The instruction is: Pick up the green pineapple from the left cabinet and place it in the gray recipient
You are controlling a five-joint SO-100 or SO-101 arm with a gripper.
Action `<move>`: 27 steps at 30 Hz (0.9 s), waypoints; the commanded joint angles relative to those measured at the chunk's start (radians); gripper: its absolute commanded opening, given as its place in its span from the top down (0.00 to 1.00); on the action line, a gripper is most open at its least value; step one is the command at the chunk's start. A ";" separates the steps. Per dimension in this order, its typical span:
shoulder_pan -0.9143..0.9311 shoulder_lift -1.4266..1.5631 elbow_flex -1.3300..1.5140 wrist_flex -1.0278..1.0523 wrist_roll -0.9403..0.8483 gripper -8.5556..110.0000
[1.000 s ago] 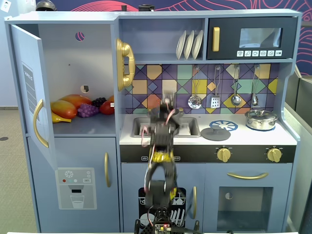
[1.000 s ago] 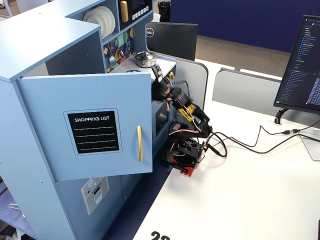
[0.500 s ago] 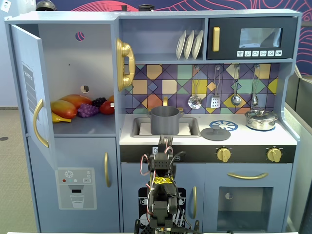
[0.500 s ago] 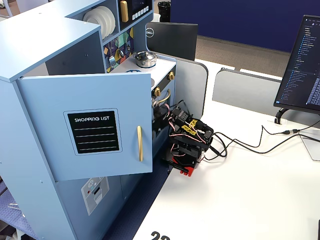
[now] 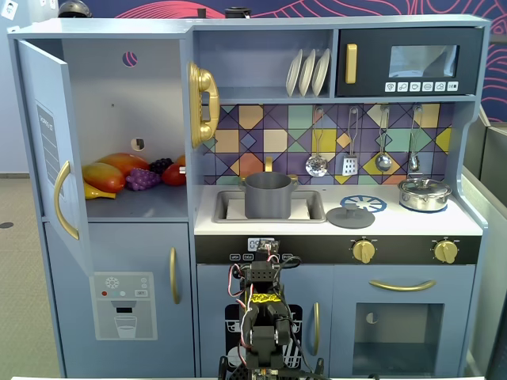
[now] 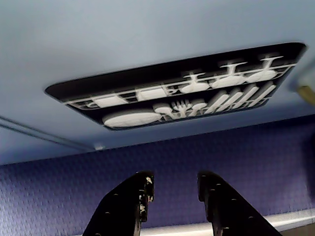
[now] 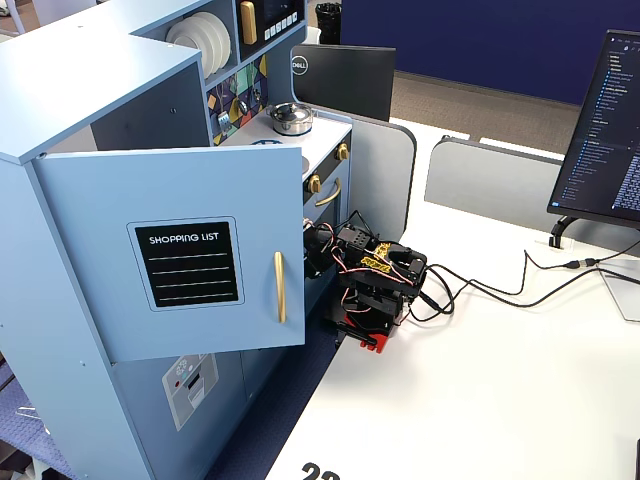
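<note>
While a monitor (image 7: 607, 120) stands on the white table (image 7: 500, 400), the left cabinet (image 5: 127, 127) gapes.

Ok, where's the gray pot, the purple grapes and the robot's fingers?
gray pot (image 5: 267, 198): fixed front view, its front wall.
purple grapes (image 5: 142, 180): fixed front view, middle of the bunch.
fingers (image 6: 129, 209): wrist view, the left finger's surface.

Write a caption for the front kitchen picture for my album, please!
Folded robot arm rests below the toy kitchen; gray pot sits in the sink, fruit in the open left cabinet.
</note>
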 commanded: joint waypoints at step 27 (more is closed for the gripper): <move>0.061 0.020 -0.008 0.477 -0.084 0.88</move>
